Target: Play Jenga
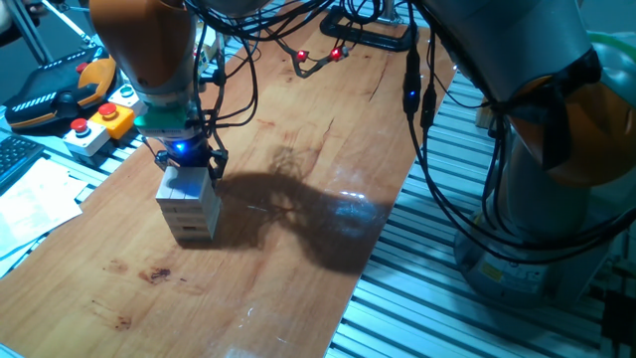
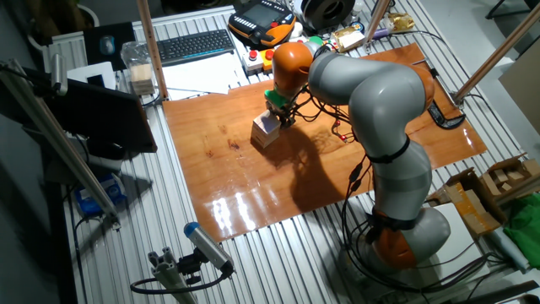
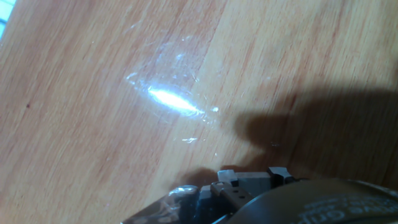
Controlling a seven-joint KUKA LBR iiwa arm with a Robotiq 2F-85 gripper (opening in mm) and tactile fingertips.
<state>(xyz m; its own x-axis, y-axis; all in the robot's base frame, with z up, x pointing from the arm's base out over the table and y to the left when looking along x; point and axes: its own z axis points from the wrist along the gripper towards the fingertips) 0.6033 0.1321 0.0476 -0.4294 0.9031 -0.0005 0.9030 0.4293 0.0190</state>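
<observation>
A grey and orange robot arm reaches down over a glossy wooden tabletop [image 1: 298, 199]. Its pincer [image 1: 187, 159], lit by a small blue light, sits right behind the Jenga tower [image 1: 189, 206], a small stack of pale wooden blocks standing upright toward the left side of the board, near its far-left edge in one fixed view. The fingers appear to be clamped on a block below the top layer. The hand view shows mostly bare wood, glare and shadow, with part of the gripper at the bottom. A grey button box [image 1: 99, 124] lies off the board to the left. The step in hand seems to be working the far side of the tower, below its top; the next move calls for slow, steady motion that leaves the other layers undisturbed.
</observation>
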